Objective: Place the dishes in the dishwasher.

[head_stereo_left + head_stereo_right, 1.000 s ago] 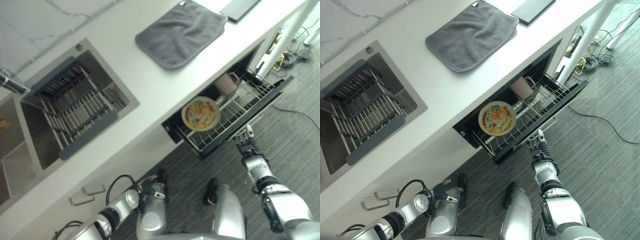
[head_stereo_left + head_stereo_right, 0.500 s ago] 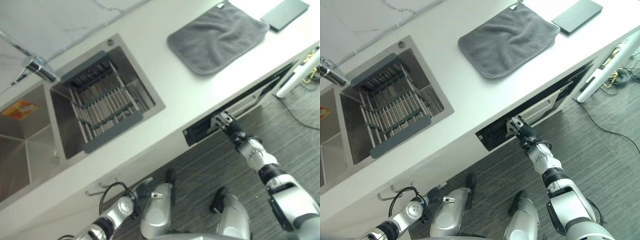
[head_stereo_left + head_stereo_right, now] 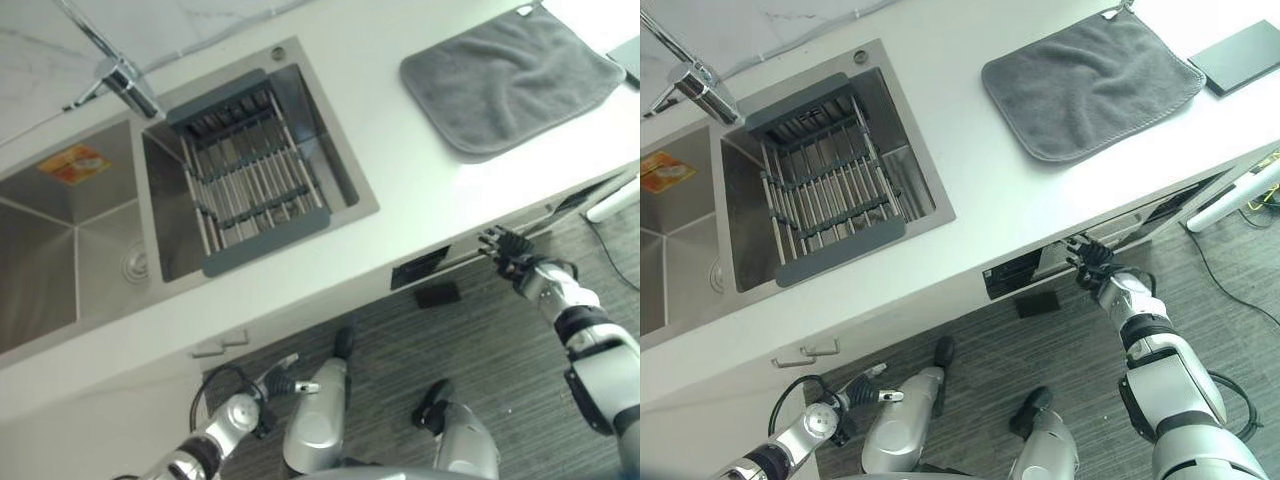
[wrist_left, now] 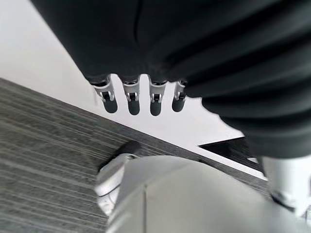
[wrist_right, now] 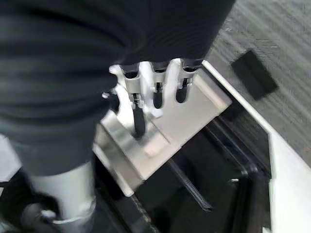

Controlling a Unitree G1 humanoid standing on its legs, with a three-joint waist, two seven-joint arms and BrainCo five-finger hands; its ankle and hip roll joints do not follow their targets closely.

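The dishwasher drawer [image 3: 1012, 282] sits pushed in under the white counter [image 3: 400, 200], with only its dark front edge and a silver front panel [image 5: 160, 131] showing. Any dishes inside are hidden. My right hand [image 3: 510, 255] is at the drawer's front, open, its straight fingers [image 5: 156, 92] resting against the silver panel. My left hand [image 3: 875, 395] hangs low beside my body, away from the counter. It is open and holds nothing, with its fingers [image 4: 131, 97] straight.
A sink [image 3: 60, 250] with a faucet [image 3: 120, 75] and a dark drying rack [image 3: 250, 170] takes up the counter's left. A grey towel [image 3: 510, 75] lies at the right, a dark flat slab [image 3: 1245, 55] beyond it. A small dark rectangle [image 3: 1038, 303] lies on the floor below the drawer.
The drawer stood pulled out with a plate and a cup on its rack. My right hand has pushed it in under the counter. The camera has swung toward the sink.
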